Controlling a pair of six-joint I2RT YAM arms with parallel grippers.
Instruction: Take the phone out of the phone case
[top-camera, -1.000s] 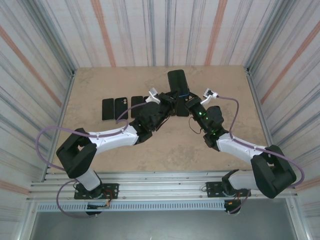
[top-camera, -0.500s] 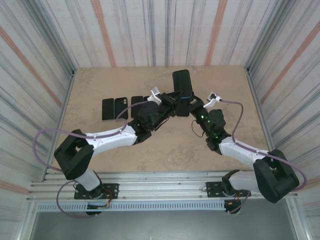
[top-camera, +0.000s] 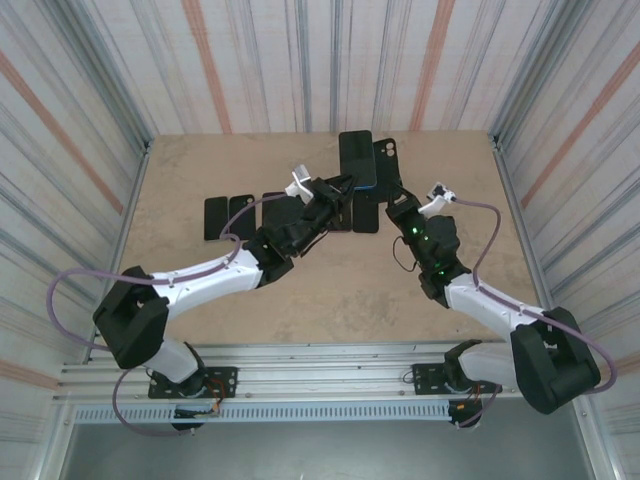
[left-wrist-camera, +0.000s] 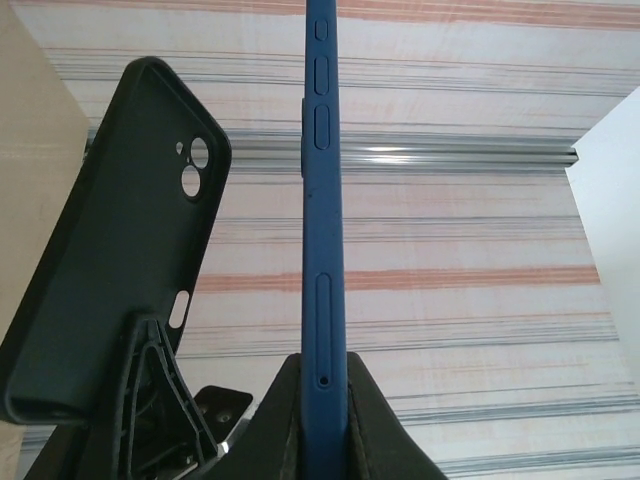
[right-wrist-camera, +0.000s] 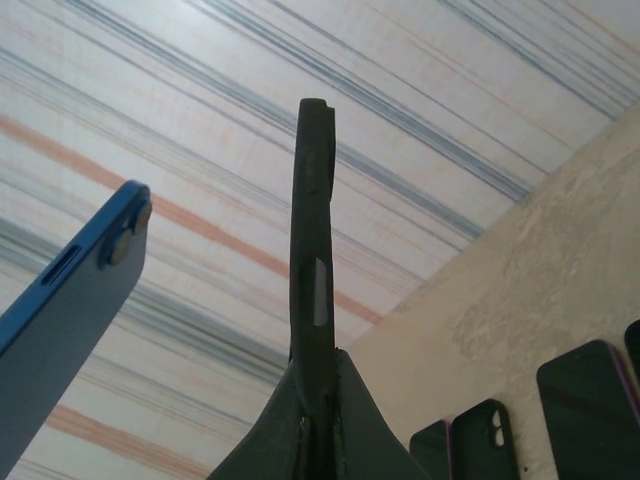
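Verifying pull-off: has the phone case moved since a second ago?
Yes: the phone case, in the right claw, shifted right toward the table's right edge, off the phone.

Bright, even light; crisp from above, softer up close
The tabletop (top-camera: 190, 180) is lit flatly from overhead, with only faint, soft shadows and no glare. The striped walls (top-camera: 80, 90) splay outward toward the frame edges. From the left wrist, a shiny rail (left-wrist-camera: 450, 155) throws a white glint behind the sharp-edged phone (left-wrist-camera: 323, 250), while the near fingers (left-wrist-camera: 375, 432) sit dark, underexposed and slightly blurred.
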